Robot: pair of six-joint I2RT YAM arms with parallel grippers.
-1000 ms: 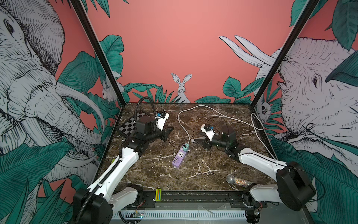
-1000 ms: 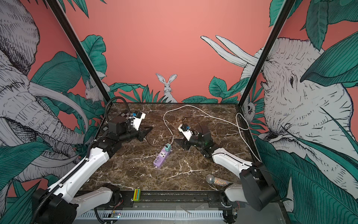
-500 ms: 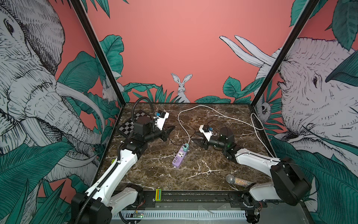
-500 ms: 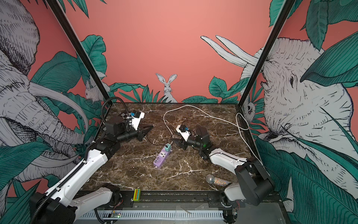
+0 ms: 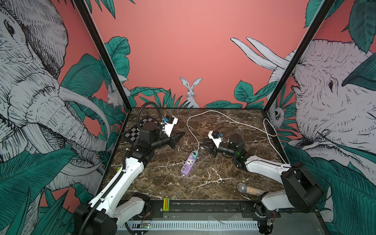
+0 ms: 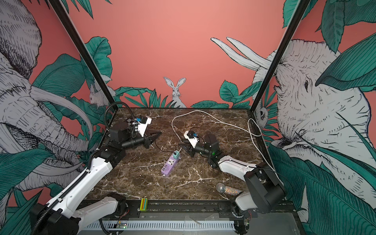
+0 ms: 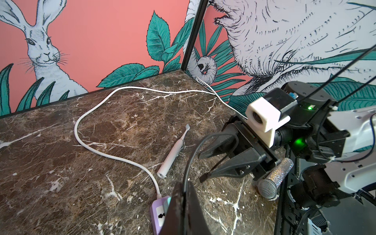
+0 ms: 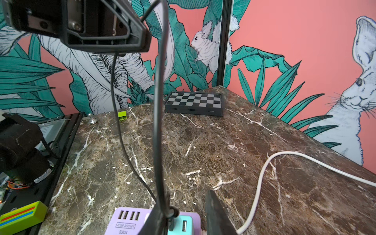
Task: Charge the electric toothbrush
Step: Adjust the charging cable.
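Apparently steadying it for plugging, the left end effector (image 5: 179, 136) clamped the black cable (image 8: 159, 101); the right end effector (image 7: 201, 167) stood part-open alongside, electric toothbrush (image 7: 173, 151) untouched.

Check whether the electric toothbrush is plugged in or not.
Not plugged in. The electric toothbrush lies flat on the table, its base socket empty; the black cable hangs from the left gripper.

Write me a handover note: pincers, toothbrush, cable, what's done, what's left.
Left pincer: shut on the black charging cable, raised off the marble table.
Right pincer: open beside the cable, gripping nothing.
Electric toothbrush: lying flat, untouched, port end toward the purple power strip.
Done: cable plugged into the teal adapter on the strip.
Left: connect cable to toothbrush.
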